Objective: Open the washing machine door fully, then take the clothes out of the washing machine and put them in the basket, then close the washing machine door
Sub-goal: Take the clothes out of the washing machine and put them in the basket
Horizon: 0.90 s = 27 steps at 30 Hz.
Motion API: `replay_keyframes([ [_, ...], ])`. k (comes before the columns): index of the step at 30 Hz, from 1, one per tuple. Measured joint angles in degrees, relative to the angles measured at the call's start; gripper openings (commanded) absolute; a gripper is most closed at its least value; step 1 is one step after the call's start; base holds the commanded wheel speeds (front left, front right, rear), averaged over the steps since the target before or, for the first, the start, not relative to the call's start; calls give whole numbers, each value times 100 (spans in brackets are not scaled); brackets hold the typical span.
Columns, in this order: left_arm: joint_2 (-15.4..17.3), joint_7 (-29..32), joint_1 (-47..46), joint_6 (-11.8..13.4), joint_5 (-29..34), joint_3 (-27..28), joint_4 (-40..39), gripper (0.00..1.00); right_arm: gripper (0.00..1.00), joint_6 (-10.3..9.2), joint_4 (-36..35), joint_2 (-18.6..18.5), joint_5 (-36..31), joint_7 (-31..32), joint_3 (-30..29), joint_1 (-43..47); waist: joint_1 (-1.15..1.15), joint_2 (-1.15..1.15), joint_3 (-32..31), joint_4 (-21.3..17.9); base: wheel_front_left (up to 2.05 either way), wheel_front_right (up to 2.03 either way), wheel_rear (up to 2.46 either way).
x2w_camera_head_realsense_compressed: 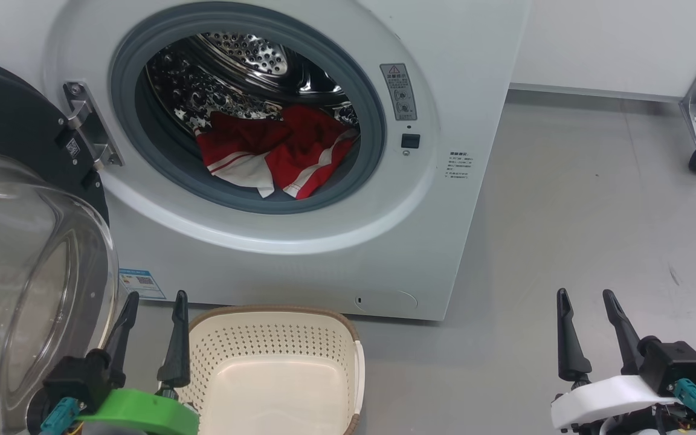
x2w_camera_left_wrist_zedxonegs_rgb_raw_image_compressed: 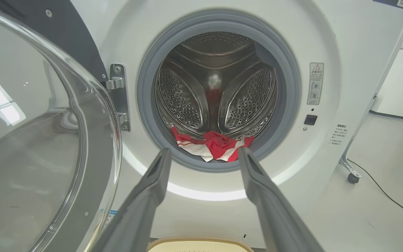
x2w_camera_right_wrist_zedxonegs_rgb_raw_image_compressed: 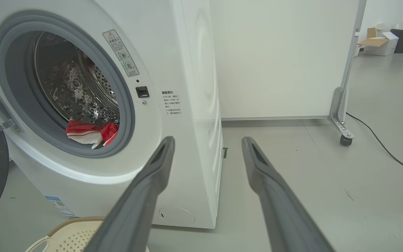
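The washing machine (x2w_camera_head_realsense_compressed: 457, 72) fills the upper left of your head view, a rigid box that you need not move. Its door (x2w_camera_head_realsense_compressed: 16, 121) hangs swung out on the hinge (x2w_camera_head_realsense_compressed: 85, 124) at the machine's left, with the glass bulge facing you. It looks fully open. Expect it to be stiff and fairly heavy, with slippery glass, so when you close it, push on the black rim far from the hinge.

The basket (x2w_camera_head_realsense_compressed: 263, 350) stands on the floor (x2w_camera_head_realsense_compressed: 565, 211) just in front of the machine, below the drum mouth, with nothing in it. It is light plastic and will slide if knocked.

The clothes (x2w_camera_head_realsense_compressed: 275, 154) lie bunched at the bottom front of the drum (x2w_camera_head_realsense_compressed: 245, 54), their lower edge draped onto the grey gasket (x2w_camera_head_realsense_compressed: 127, 121). They are soft, light and limp, so they will sag and trail, and may drag on the gasket lip. Pinch deep into the raised red fold at the middle of the pile, not a loose white edge. You cannot tell how many pieces there are.

Your left tool (x2w_camera_head_realsense_compressed: 156, 296) sits low, just beside the door glass and at the basket's left rim. Its fingers are spread, hold nothing, and point at the clothes. Your right tool (x2w_camera_head_realsense_compressed: 585, 293) hovers over bare floor, well apart from the machine. Its fingers are spread too, hold nothing, and point past the machine's right front corner.
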Motion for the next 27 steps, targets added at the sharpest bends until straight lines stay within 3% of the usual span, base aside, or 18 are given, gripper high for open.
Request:
replay_keyframes([
  [27, 34, 0, 38, -3, 0, -192, 78, 100, 100, 8, 16, 0, -1, 1, 99, -2, 0, 0, 20, -111, 4, -4, 0],
])
